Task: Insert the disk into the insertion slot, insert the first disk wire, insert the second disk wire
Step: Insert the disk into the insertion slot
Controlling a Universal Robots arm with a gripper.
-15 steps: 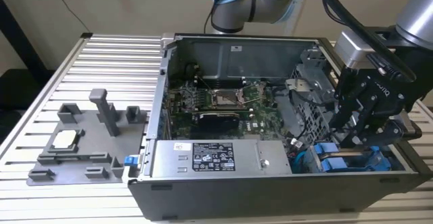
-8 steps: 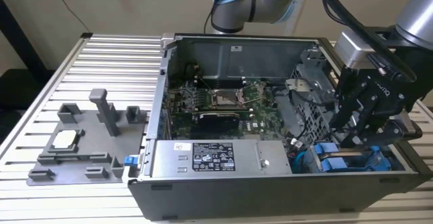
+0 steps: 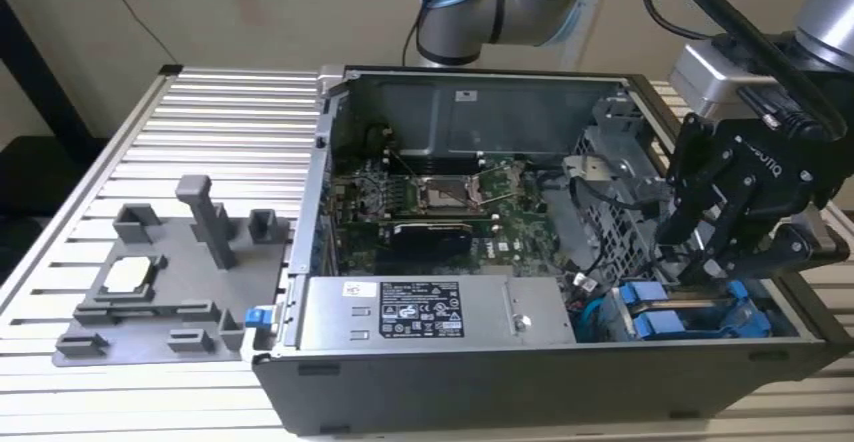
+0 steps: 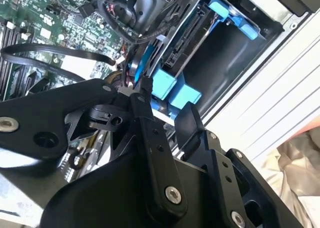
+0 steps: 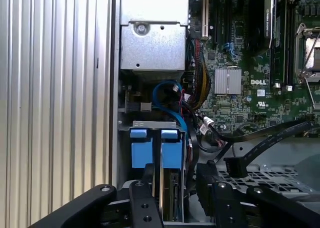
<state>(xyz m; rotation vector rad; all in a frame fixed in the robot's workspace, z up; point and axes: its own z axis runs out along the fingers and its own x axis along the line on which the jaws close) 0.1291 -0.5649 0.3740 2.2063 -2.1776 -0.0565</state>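
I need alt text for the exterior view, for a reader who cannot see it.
A black end effector hangs over two blue-handled drives inside an open computer case, at the exterior view's right. The case stands on a slatted metal table, with a grey fixture plate at the exterior view's left.

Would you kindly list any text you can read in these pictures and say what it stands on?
White label on the power-supply box: too small to read.
Sticker on the case's rear wall: too small to read.
Print on the motherboard: "DELL"; finer print too small to read.
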